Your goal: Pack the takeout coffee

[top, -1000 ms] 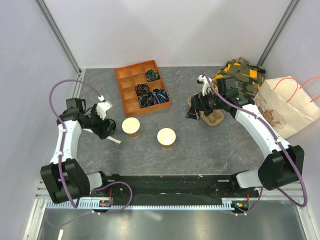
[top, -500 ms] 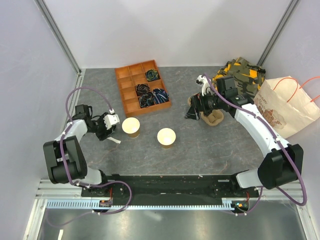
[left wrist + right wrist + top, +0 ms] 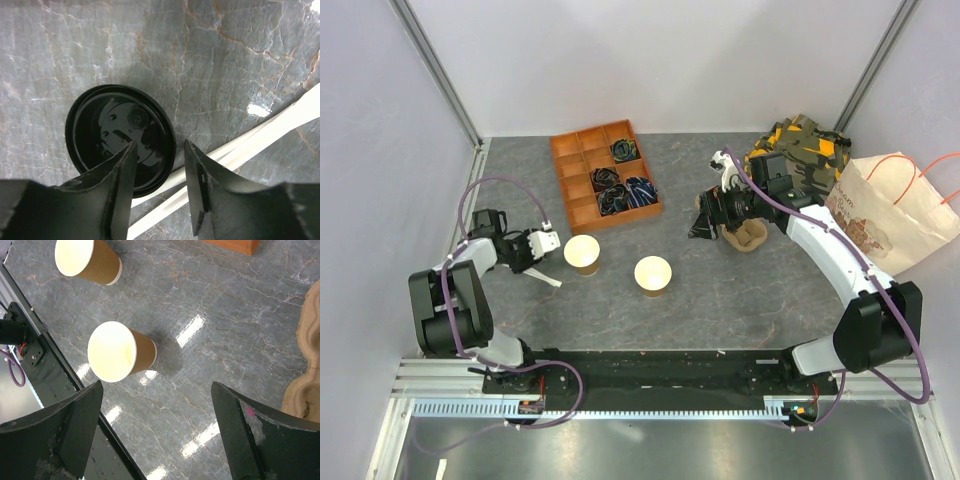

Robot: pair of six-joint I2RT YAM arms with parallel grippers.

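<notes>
No lidded takeout coffee is in view. Two lidless tan cups (image 3: 582, 254) (image 3: 652, 275) stand upright mid-table. A round black lid (image 3: 100, 135) lies inside up on the table beside white stirrer sticks (image 3: 260, 135). My left gripper (image 3: 160, 145) hangs low over the lid, to the left of the left cup. Its jaws stand partly apart, one over the lid's inside and one outside its rim, touching neither. My right gripper (image 3: 703, 222) hovers wide open and empty at the brown pulp carrier (image 3: 745, 235). In its wrist view the nearer cup (image 3: 112, 352) lies ahead.
An orange compartment tray (image 3: 605, 175) with dark coiled items sits at the back. A camouflage cloth (image 3: 805, 145) and a paper bag (image 3: 895, 215) with orange handles lie at the right. Walls close in the table on both sides.
The left arm has lowered its gripper over the lid, with the jaws narrowing. The right arm has hardly moved.
</notes>
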